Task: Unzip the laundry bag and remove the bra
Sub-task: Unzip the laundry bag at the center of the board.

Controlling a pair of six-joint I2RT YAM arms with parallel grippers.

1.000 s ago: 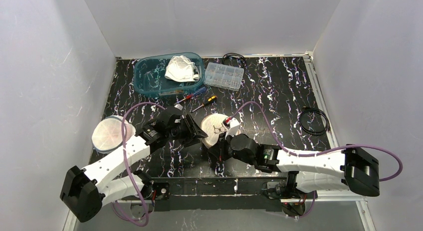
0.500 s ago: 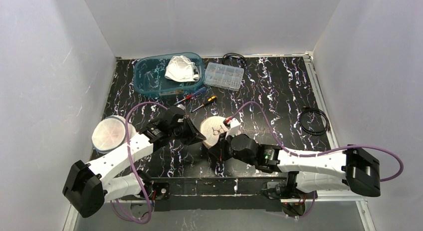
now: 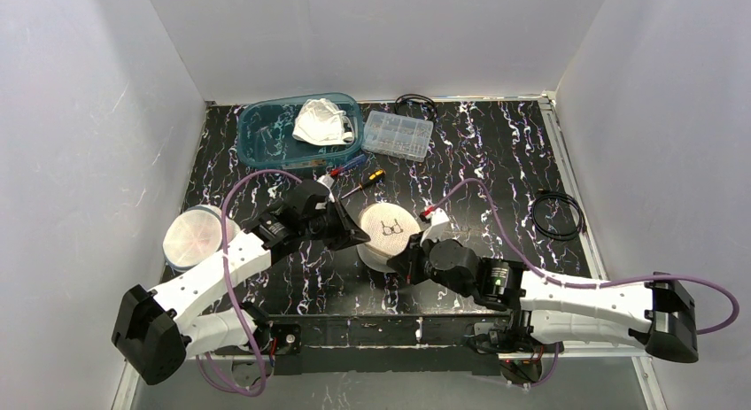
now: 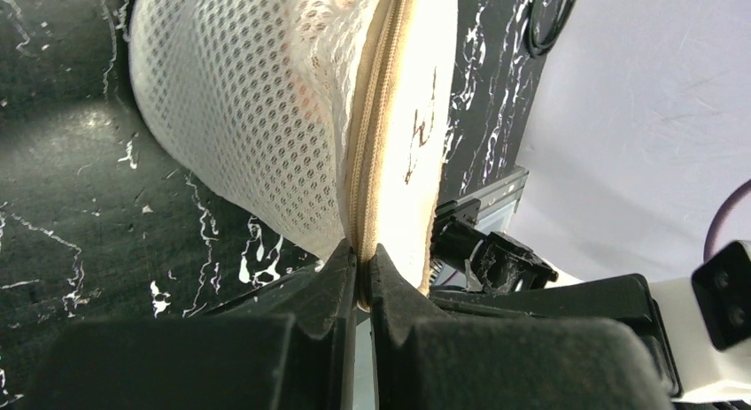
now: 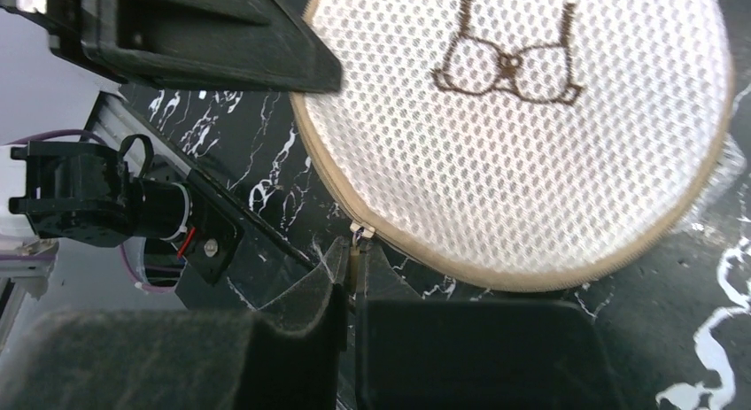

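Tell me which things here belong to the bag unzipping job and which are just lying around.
In the job: laundry bag, zipper pull, left tool, right tool.

Lying about: blue bin, white cloth, parts box, screwdrivers, cable coil, round mesh pouch.
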